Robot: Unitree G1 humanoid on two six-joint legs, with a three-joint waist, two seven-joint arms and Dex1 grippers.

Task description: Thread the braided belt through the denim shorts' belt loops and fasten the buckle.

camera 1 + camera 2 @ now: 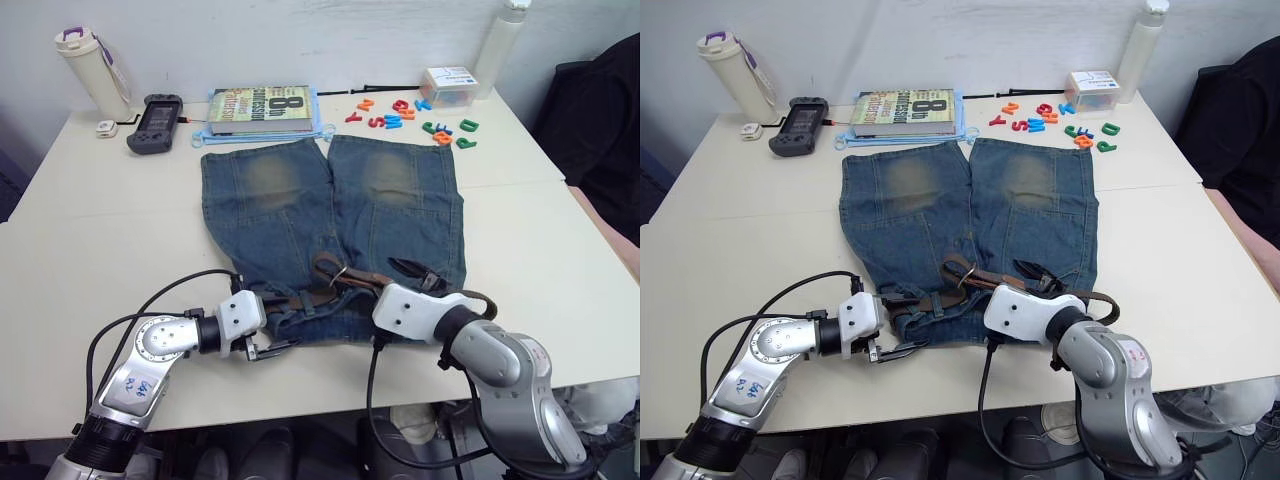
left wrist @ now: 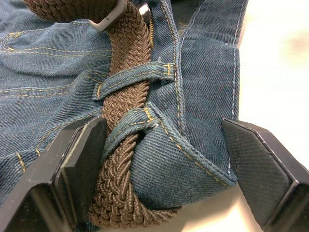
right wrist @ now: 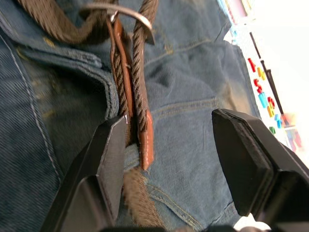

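Both grippers, left [image 1: 268,345] and right [image 3: 169,159], stand open at the waistband of the shorts [image 1: 330,225] on the table [image 1: 90,210], where the belt [image 2: 126,53] sits threaded through loops [image 2: 133,79], apparently positioned for fastening the buckle [image 3: 123,12].

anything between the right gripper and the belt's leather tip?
Nothing visible. In the right wrist view the right gripper is open and the tan tip of the braided belt lies on the denim shorts between its fingers, close to one finger, just below the buckle.
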